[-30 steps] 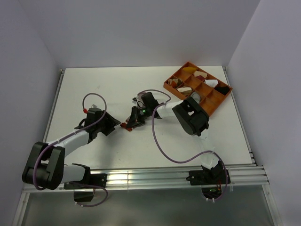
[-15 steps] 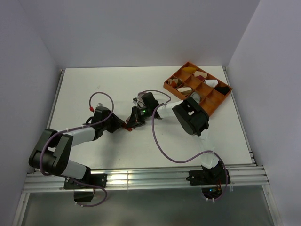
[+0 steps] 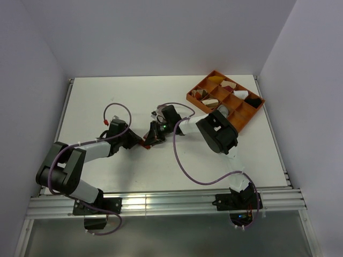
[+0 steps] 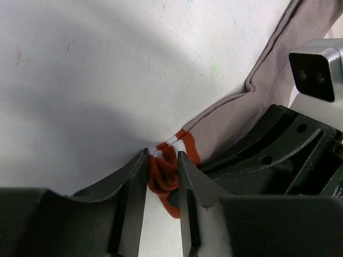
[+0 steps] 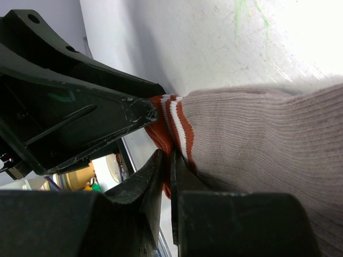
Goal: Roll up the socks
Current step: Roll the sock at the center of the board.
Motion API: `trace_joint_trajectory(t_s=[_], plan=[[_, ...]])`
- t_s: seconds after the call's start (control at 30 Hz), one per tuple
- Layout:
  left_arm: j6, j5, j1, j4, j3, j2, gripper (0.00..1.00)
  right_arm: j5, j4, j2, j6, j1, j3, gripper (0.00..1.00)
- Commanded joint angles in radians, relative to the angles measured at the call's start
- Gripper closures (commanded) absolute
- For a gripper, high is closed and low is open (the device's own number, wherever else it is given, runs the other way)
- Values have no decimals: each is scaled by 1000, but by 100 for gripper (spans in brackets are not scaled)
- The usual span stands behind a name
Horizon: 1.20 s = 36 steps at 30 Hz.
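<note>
Left gripper and right gripper each pinch, nearly closed, the pinkish-tan knit sock at its red cuff, lower centre; opposed pulls could slip 1 grip.

Left arm stretches low toward the pinkish-tan sock from its left side, left gripper pinching the sock's red cuff between both fingers. Right arm folds back toward the sock from its right side, right gripper clamped narrowly on that same cuff
</note>
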Motion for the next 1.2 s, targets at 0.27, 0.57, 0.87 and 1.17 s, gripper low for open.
trace_joint_trajectory(t_s=[0.27,0.57,0.87,1.17], plan=[[40,-29,-10,-110,83,38,76,51,-56,34,-48,-7,9,100],[84,-41,-11,-250,143,46,95,71,-59,17,-68,-7,6,100],[155,-76,-20,-396,260,109,100,160,7,-138,-151,2,-61,82],[207,-116,-43,-506,355,147,100,268,175,-267,-162,24,-224,66]])
